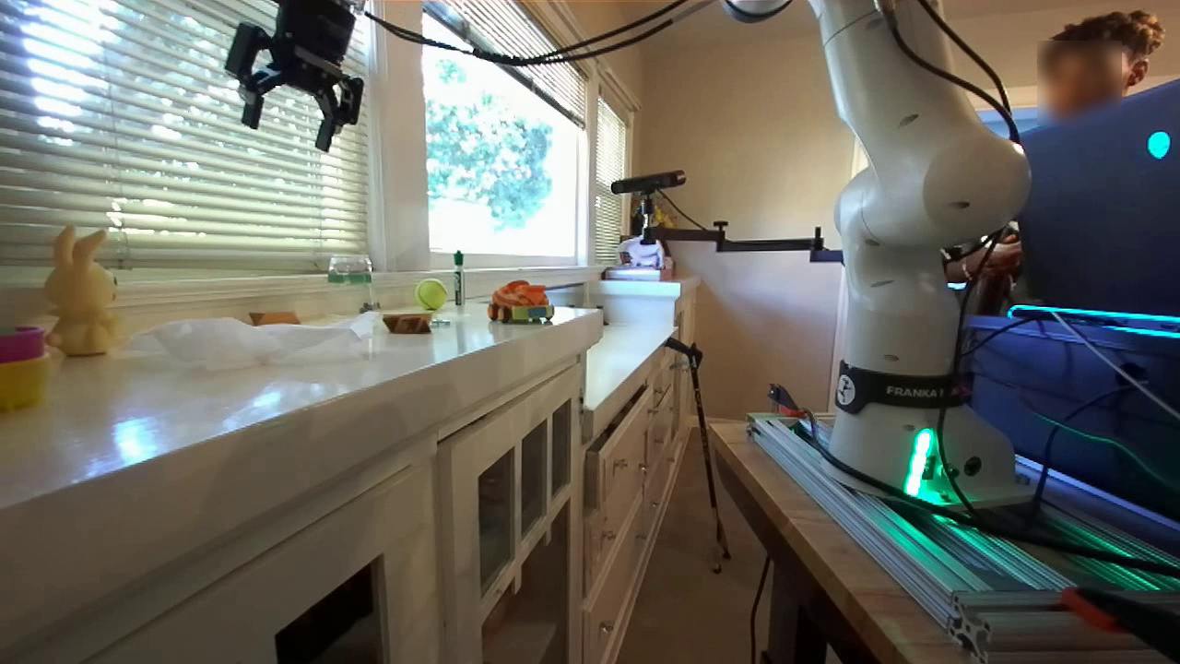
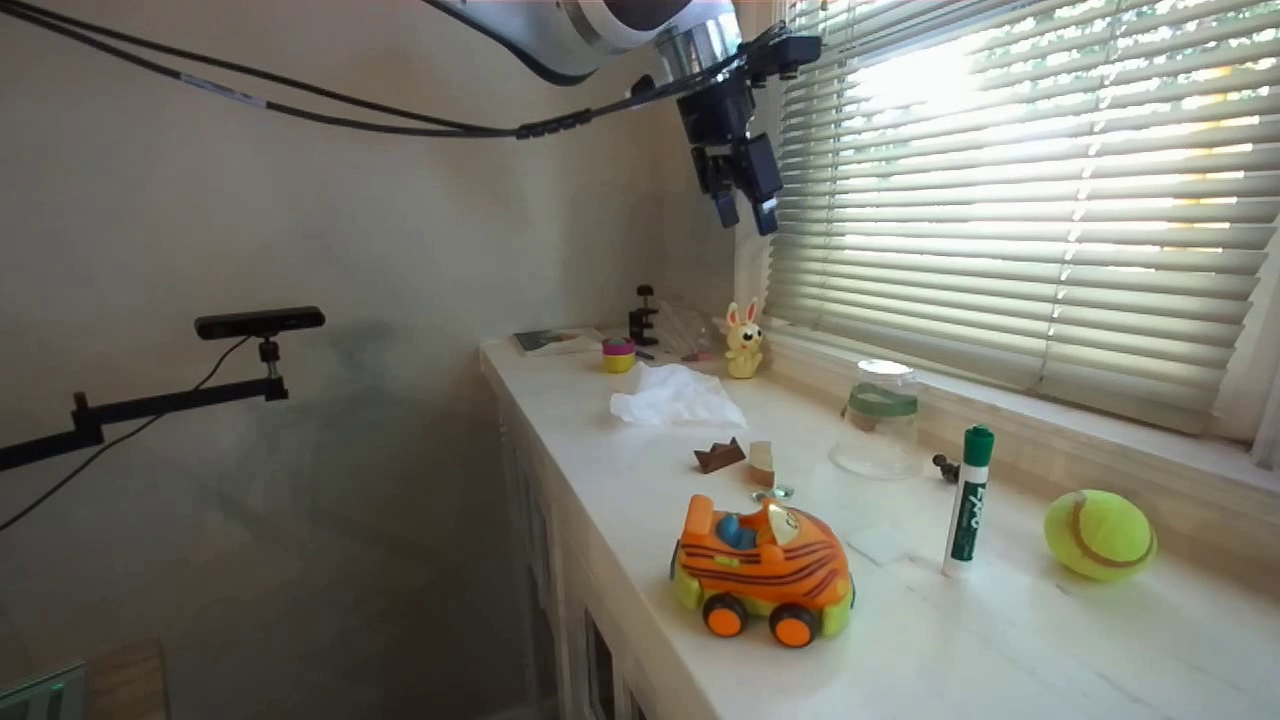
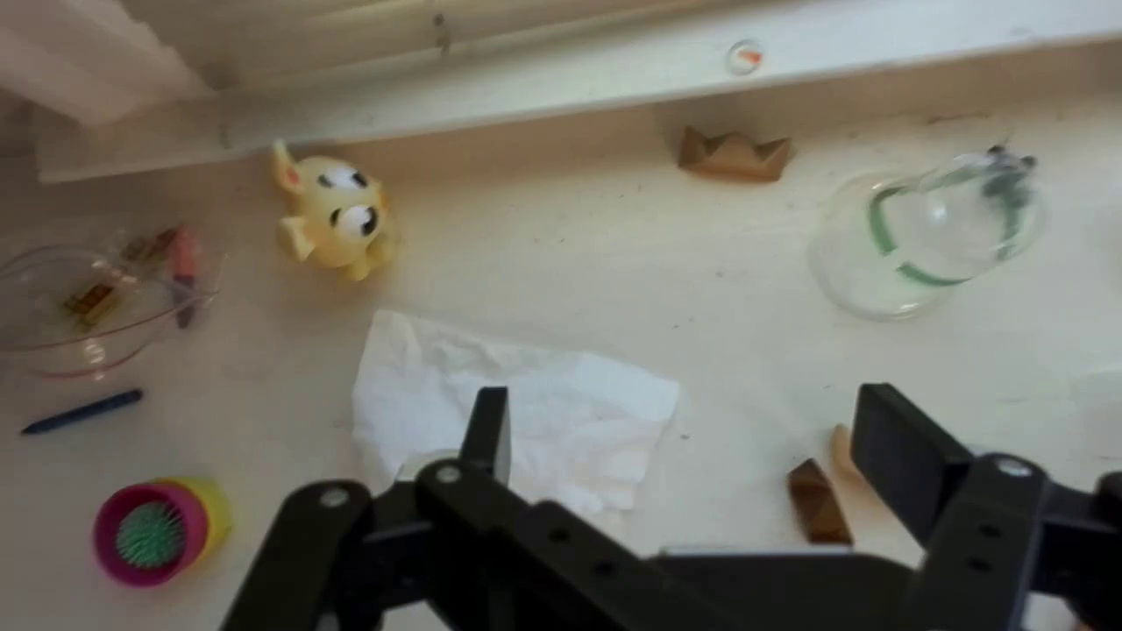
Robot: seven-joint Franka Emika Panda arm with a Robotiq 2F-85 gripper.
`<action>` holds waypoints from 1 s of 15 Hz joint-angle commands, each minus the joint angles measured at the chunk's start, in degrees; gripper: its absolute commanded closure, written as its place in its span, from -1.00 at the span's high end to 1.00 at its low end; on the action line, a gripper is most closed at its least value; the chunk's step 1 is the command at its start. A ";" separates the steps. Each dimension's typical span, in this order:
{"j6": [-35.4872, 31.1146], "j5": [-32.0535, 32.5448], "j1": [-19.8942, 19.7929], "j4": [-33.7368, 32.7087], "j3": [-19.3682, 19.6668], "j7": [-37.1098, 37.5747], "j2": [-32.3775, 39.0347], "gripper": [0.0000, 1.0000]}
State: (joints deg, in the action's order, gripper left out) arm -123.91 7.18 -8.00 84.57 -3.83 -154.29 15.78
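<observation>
My gripper is open and empty, high above the white counter; it also shows in both exterior views. In the wrist view a crumpled white cloth lies below, partly hidden by the left finger. A brown wooden block lies between the fingers' lines of sight, with a pale block partly behind the right finger. A yellow bunny figure, a brown crown-shaped piece and a clear cup with a green band stand towards the window sill.
An orange toy car, an upright green-capped marker and a tennis ball are on the counter. A pink and yellow cup, a dark pen and a clear bowl lie left. Blinds hang close to the gripper.
</observation>
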 commanded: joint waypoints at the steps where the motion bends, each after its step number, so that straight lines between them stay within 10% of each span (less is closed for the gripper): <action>1: 1.65 -11.22 0.60 2.61 -2.33 -4.56 -1.43 1.00; 11: 26.91 -5.29 1.62 2.27 2.83 -4.27 -6.77 1.00; 15: 21.40 -2.06 -7.06 2.76 -10.41 -3.27 -4.96 1.00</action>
State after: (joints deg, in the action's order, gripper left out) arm -98.57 3.02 -10.91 85.95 -7.86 -155.46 10.44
